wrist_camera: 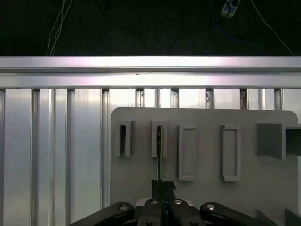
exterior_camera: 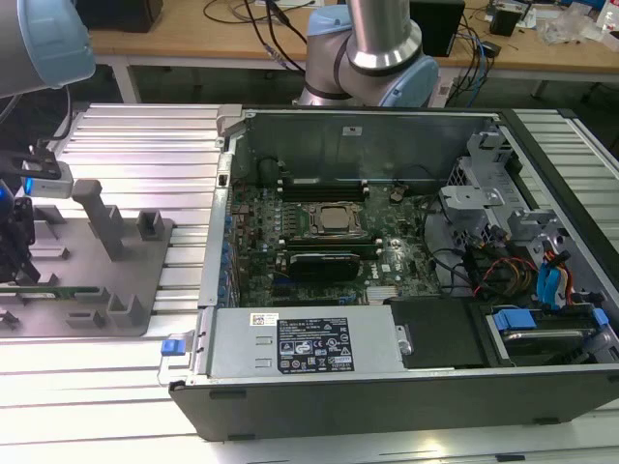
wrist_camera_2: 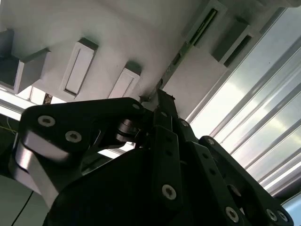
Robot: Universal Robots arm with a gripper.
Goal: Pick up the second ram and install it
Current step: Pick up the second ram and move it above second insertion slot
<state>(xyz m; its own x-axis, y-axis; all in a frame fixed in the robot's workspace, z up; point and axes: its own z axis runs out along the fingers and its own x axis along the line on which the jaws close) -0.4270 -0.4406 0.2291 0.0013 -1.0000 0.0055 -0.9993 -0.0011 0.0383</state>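
Observation:
The second ram (wrist_camera: 160, 155) stands on edge in the slotted holders of a grey fixture plate (wrist_camera: 207, 193), so it looks like a thin dark line. My gripper (wrist_camera: 163, 185) sits at one end of the stick, black fingertips pressed together with nothing between them. In the second wrist view the ram (wrist_camera_2: 181, 54) is a thin green strip running from a holder down to the gripper (wrist_camera_2: 159, 96). In the exterior view the gripper (exterior_camera: 12, 246) hangs over the fixture at the far left, above the green ram (exterior_camera: 53, 290).
An open computer case (exterior_camera: 387, 367) fills the exterior view's middle and right, with the processor socket (exterior_camera: 334, 220), long memory slots (exterior_camera: 324, 184) and a black expansion card (exterior_camera: 324, 263). Grey posts (exterior_camera: 102, 217) rise from the fixture plate. Ribbed aluminium table (wrist_camera: 56, 155) surrounds it.

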